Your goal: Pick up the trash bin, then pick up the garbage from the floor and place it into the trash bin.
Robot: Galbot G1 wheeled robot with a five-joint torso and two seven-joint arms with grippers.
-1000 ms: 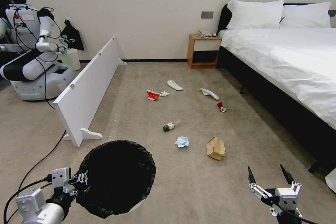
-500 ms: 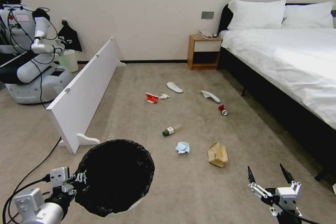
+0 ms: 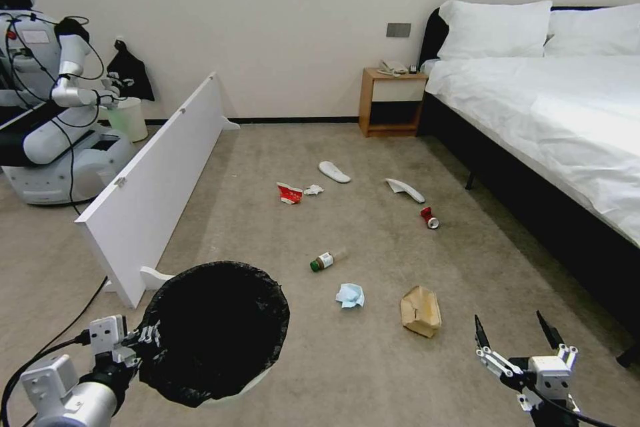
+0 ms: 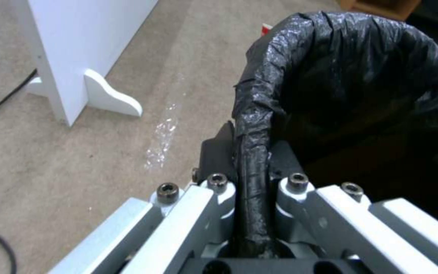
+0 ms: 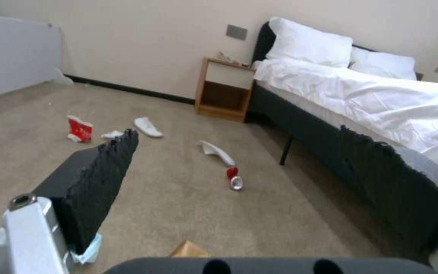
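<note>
A: While the left gripper [image 3: 143, 340] is clamped on the bag-wrapped rim of the trash bin [image 3: 217, 330], where does that leave us?

B: The bin hangs at the robot's seven o'clock, off the carpet as far as I can judge, its pads [image 4: 219, 152] pinching the black liner on both sides. So the first half looks done. The right gripper [image 3: 517, 340] sits at four o'clock, fingers spread wide and holding nothing.

A: And the garbage?

B: Scattered ahead. The brown paper bag [image 3: 421, 310] lies nearest, at about one o'clock, with the blue tissue [image 3: 350, 295] just beside it toward twelve. The green-capped bottle [image 3: 325, 260] is a little farther on. Beyond that, the crushed red-white cup [image 3: 289, 193] and a white tissue [image 3: 313, 189] at twelve, two slippers [image 3: 333, 171] [image 3: 405, 189], and the red can [image 3: 430, 217] out toward one o'clock.

A: Which first, in your view?

B: I'd judge the paper bag; it is closest to the free gripper. It looks crumpled and soft, so the approach should be from above, fingers straddling its narrow width.

A: Any risks?

B: The bin is held by one edge only, so it may tilt or swing. Keeping it level and well apart from the white board [image 3: 153, 187] at ten o'clock seems wise.
</note>
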